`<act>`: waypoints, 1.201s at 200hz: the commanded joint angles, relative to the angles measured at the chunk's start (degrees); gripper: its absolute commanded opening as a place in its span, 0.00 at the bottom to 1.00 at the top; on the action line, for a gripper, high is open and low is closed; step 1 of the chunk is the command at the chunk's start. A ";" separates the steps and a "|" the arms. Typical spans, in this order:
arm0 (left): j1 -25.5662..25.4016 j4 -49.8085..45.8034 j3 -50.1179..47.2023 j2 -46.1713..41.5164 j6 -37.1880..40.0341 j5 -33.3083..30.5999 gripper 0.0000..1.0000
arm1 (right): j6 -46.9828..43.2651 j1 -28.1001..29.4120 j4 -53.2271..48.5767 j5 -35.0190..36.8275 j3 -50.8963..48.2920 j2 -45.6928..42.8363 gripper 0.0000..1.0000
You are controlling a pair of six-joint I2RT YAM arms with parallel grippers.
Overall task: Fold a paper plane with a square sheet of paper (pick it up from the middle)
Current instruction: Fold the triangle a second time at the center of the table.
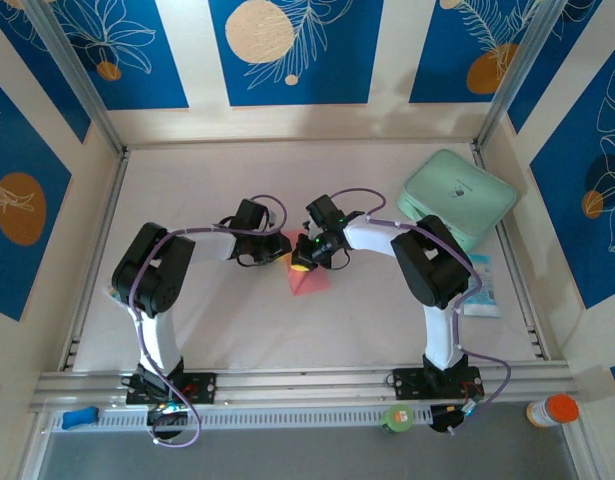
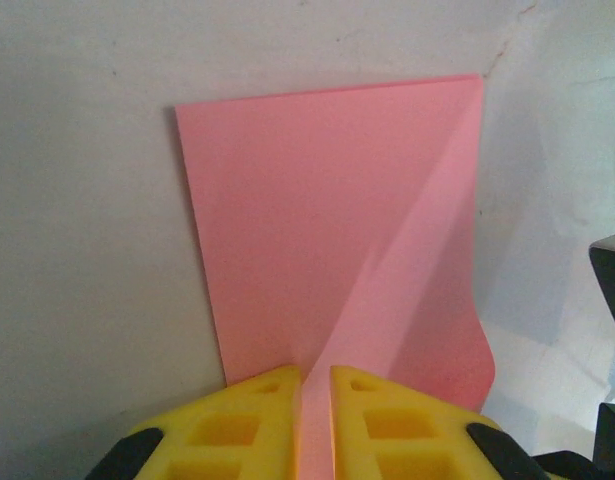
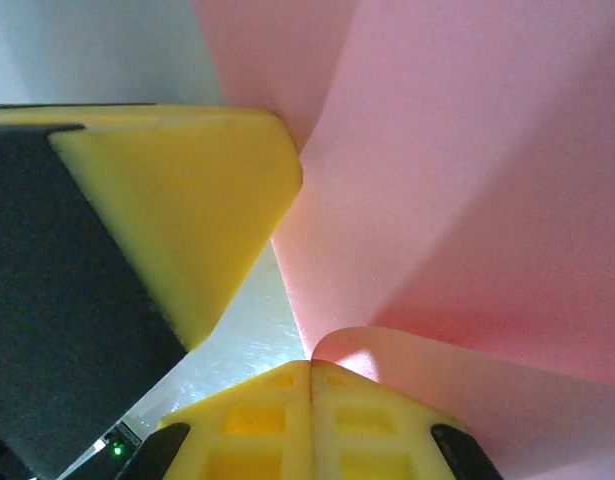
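— What have the left fingers [image 2: 252, 420] got?
— They're squeezed narrow on the near edge of the pink sheet of paper [image 2: 317, 200], low in the left wrist view. The right fingers [image 3: 257, 435] are pressed tight together, right at the paper. I can't tell if they've caught any.
— Where's the paper?
— In the middle of the top view, between both arms. It's partly on the bench [image 1: 207, 300], with one side curling up.
— Hard to handle?
— I think so. It looks very light, thin and floppy, and it would crumple easily. Best to pinch an edge gently, close to the slanted crease. The green pad [image 1: 457, 197] sits well apart, upper right.
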 commanded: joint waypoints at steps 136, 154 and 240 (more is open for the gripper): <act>0.50 -0.17 -1.40 0.15 -0.35 0.55 0.16 | 0.10 0.48 -0.06 2.98 -0.57 1.19 0.00; 0.47 -0.17 -1.31 0.06 -0.25 0.53 0.16 | -0.86 0.62 -0.42 2.45 -0.33 1.24 0.00; 0.52 -0.14 -1.33 0.25 -0.26 0.64 0.16 | -2.04 0.69 -1.47 1.64 0.29 2.20 0.00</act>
